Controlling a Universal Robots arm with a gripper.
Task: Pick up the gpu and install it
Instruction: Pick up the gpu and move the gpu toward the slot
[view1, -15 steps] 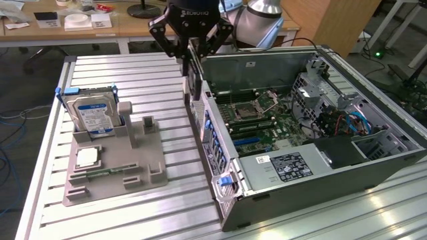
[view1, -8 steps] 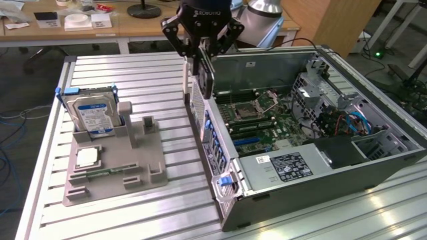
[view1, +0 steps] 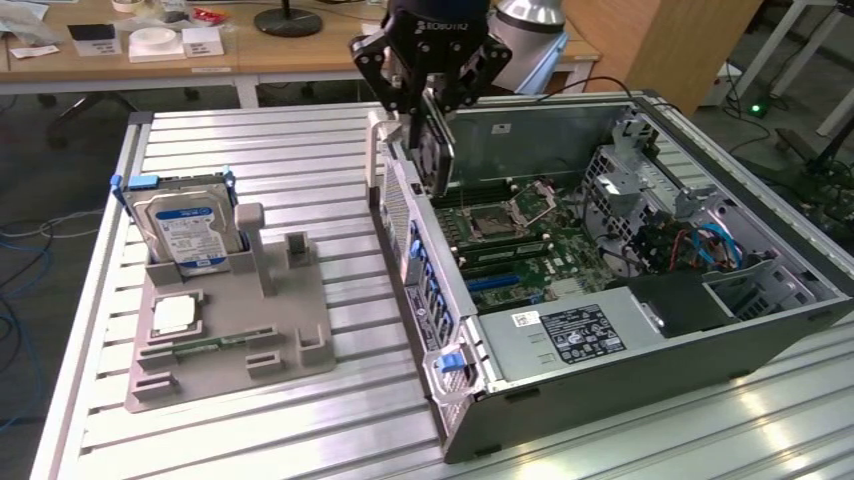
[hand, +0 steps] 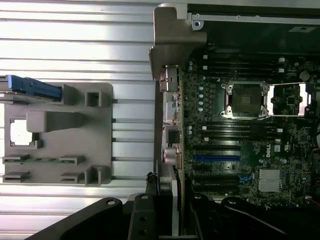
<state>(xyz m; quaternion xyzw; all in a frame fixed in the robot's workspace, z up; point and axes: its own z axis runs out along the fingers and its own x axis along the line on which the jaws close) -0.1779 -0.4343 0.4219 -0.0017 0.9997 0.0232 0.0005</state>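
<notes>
The gpu (view1: 437, 155) is a thin dark card hanging upright, edge down, from my gripper (view1: 430, 100), which is shut on its upper edge. It hovers just above the open computer case (view1: 641, 360), at the case's wall on the exterior view's left, beside the green motherboard (view1: 534, 250). In the wrist view the gpu (hand: 174, 205) shows edge-on between my gripper's (hand: 172, 222) dark fingers (hand: 142, 217), directly over the case wall and next to the motherboard's (hand: 240, 130) expansion slots (hand: 216, 157).
A grey holder tray (view1: 227, 340) lies on the slatted metal table (view1: 307, 150), with a silver hard drive (view1: 187, 225) standing in it and a small square chip (view1: 174, 315). The motherboard's CPU socket (view1: 527, 205) is open. Drive cages and cables (view1: 681, 240) fill the case's far side.
</notes>
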